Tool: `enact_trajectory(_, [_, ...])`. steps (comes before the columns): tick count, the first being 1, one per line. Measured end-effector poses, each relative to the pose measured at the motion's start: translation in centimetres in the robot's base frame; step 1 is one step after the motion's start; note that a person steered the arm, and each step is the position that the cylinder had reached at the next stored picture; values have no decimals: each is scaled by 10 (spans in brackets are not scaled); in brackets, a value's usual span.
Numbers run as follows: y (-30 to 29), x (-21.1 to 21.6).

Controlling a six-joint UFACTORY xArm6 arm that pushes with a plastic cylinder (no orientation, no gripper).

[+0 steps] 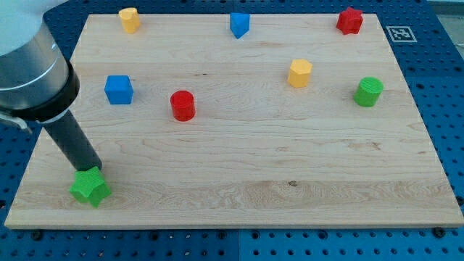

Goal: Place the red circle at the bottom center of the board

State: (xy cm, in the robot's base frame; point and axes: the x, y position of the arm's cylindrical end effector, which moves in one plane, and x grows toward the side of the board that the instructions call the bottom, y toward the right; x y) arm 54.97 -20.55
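Note:
The red circle stands on the wooden board, left of centre in its upper half. My tip is at the board's lower left, touching the top of a green star block. The tip is well to the lower left of the red circle, with bare board between them. The rod slants up to the view's upper left.
A blue cube sits left of the red circle. A yellow block, a blue block and a red block line the top edge. A yellow hexagon and a green cylinder sit at the right.

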Motion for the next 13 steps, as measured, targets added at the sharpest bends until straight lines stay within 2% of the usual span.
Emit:
enact_trajectory(1, [14, -30])
enact_trajectory(6, [94, -114])
enact_trajectory(8, [139, -119])
enact_trajectory(10, [154, -148])
enact_trajectory(13, [173, -140])
